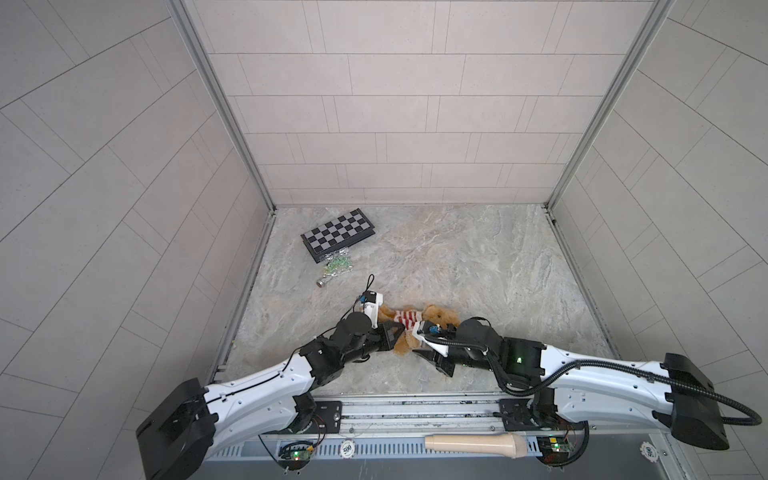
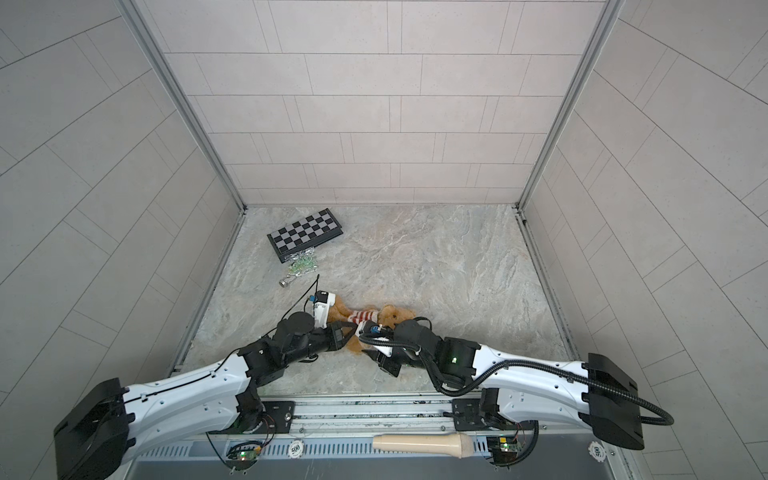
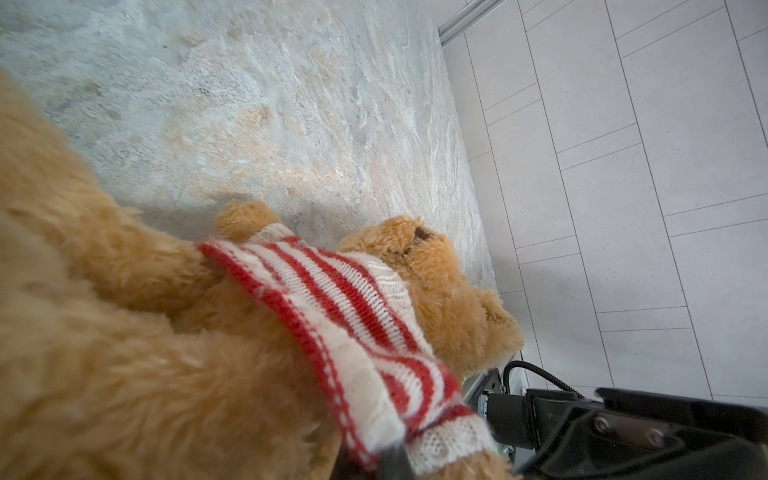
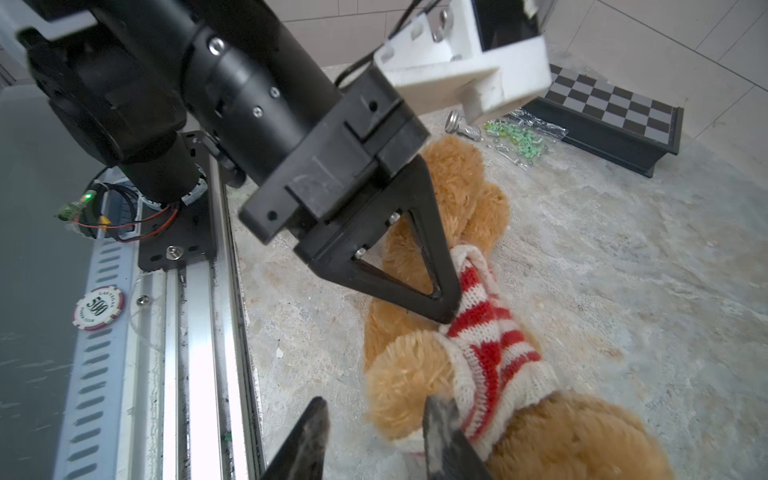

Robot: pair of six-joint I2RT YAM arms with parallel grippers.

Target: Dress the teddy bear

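The fluffy golden-tan plush teddy bear lies near the front edge of the grey marbled tabletop, red-and-white striped knit sweater over its chest, both arms through. My left gripper clamps the hem; my right gripper stands parted by one sleeve. I judge only tugging down remains.

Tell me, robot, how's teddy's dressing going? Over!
Left gripper shut on sweater hem. Right gripper open near a paw. Teddy bear lying down, sweater on its chest. Chessboard far off.
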